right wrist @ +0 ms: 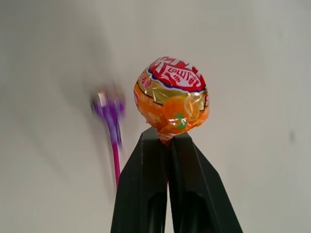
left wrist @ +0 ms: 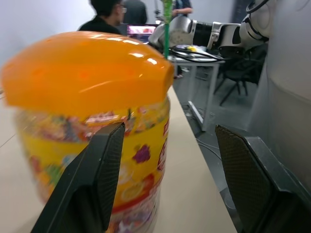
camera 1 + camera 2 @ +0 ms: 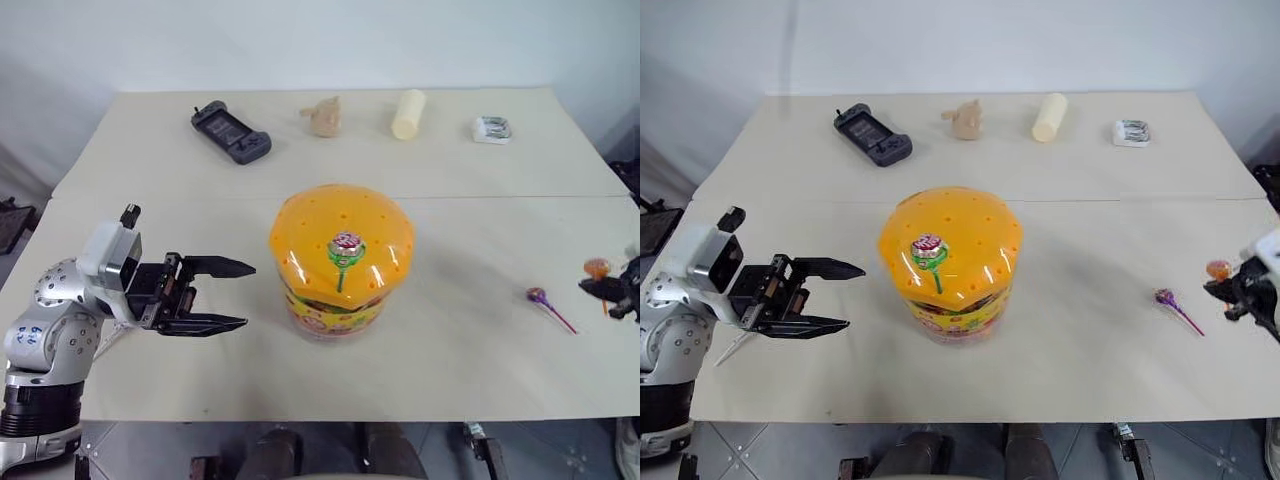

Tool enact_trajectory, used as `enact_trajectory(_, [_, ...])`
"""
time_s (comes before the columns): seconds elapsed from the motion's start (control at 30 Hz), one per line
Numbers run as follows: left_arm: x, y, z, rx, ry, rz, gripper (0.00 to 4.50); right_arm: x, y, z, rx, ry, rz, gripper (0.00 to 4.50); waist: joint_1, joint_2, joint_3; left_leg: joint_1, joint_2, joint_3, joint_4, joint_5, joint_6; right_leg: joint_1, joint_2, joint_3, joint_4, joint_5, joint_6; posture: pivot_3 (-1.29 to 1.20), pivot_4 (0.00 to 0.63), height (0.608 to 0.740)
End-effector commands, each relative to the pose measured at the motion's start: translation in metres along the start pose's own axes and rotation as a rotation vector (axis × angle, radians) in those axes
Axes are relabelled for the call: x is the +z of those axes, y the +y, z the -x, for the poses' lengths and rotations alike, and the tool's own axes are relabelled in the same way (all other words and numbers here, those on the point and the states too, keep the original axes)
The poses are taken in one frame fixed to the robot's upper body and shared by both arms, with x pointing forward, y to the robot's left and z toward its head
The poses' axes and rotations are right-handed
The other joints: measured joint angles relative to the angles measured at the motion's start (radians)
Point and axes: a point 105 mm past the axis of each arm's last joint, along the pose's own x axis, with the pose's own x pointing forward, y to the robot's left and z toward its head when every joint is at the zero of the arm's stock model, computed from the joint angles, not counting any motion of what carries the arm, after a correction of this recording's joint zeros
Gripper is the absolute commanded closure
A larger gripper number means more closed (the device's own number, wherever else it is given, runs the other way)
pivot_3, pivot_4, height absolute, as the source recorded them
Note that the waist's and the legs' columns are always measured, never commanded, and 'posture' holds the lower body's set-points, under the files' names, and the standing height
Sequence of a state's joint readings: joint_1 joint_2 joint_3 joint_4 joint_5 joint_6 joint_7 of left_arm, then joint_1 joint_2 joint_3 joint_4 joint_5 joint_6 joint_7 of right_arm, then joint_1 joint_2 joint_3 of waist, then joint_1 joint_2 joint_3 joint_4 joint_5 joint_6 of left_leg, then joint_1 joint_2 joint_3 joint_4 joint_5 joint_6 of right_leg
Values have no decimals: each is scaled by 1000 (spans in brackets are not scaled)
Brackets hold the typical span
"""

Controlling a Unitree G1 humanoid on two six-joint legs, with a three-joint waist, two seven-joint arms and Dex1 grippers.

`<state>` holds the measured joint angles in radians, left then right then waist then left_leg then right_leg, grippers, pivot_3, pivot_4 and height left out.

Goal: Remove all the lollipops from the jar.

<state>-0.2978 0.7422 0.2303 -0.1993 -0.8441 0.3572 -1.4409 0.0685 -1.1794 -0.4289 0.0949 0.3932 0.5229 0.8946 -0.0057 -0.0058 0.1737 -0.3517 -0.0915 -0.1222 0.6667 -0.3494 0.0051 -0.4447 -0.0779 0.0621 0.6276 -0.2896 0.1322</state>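
The right gripper (image 1: 167, 138) is pinching its two fingers tight together on the stick of an orange lollipop (image 1: 171, 97), just under the candy head, which is standing above the fingertips. It is hanging over the table (image 3: 480, 360) at the robot's far right, near a purple lollipop (image 3: 549, 307) lying flat there; that looks like the drop-off spot, well away from the jar.

The left gripper (image 3: 225, 295) is holding nothing. Its fingers are spread wide and pointing level toward the jar (image 3: 335, 265), just short of its side, probably to brace it while sticks are being pulled out.

The jar is sitting upright mid-table, its orange lid (image 3: 340, 240) on. A green-stick lollipop (image 3: 346, 250) is standing up through a hole in the lid, so the job is not finished.
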Motion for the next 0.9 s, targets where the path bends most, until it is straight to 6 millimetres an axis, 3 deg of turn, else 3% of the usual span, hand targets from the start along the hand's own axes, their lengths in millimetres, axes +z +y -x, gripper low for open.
enact_trajectory(0.03, [8,-3,-3,-26,1,-49,1338,-13,3,-7,-8,2,89,4470,-1,0,0,1,1,0,0,0,0,1,1,0,0,0,-1,0,150,740])
enact_trajectory(0.13, [11,-4,-3,-29,1,-53,1338,-27,6,-12,-13,13,28,4470,4,0,0,0,1,0,0,0,-1,0,0,0,0,1,0,0,150,740])
enact_trajectory(0.23, [14,-5,0,-27,9,-54,1338,-25,12,-12,32,-37,12,3810,6,0,0,-1,0,0,0,0,0,0,0,0,-1,1,0,0,150,740])
enact_trajectory(0.37, [16,-3,5,-5,20,-56,1338,-13,7,-3,44,-134,58,2443,7,0,0,-1,0,-1,0,0,0,0,0,-1,-2,1,0,0,150,740])
enact_trajectory(0.47, [22,3,13,61,-18,-60,1338,28,24,17,200,-434,119,1463,7,0,0,-1,0,-1,0,0,0,0,0,-1,-2,1,0,0,150,740])
enact_trajectory(0.53, [25,6,21,114,-37,-51,1338,56,38,37,307,-631,140,1463,3,0,0,-1,1,-1,0,0,0,0,0,-1,-2,1,0,0,150,740])
enact_trajectory(0.63, [31,15,38,239,-103,-40,1338,89,56,53,415,-757,172,1463,2,1,0,0,2,-1,0,0,-1,0,1,-1,-2,1,0,0,150,740])
enact_trajectory(0.73, [26,15,60,337,-92,-11,1338,138,104,72,637,-898,263,1463,2,1,0,0,2,-2,0,0,-1,0,1,-1,-2,1,0,0,150,740])
enact_trajectory(0.83, [23,10,58,313,-98,43,1338,166,150,77,833,-954,368,1463,5,0,0,-1,2,-2,1,0,-1,0,1,-2,-2,1,0,0,150,740])
enact_trajectory(0.9, [22,8,53,285,-93,50,1338,182,169,79,927,-1004,365,1463,8,-1,1,-1,2,-3,1,-1,-1,0,0,-3,-2,1,0,0,150,740])
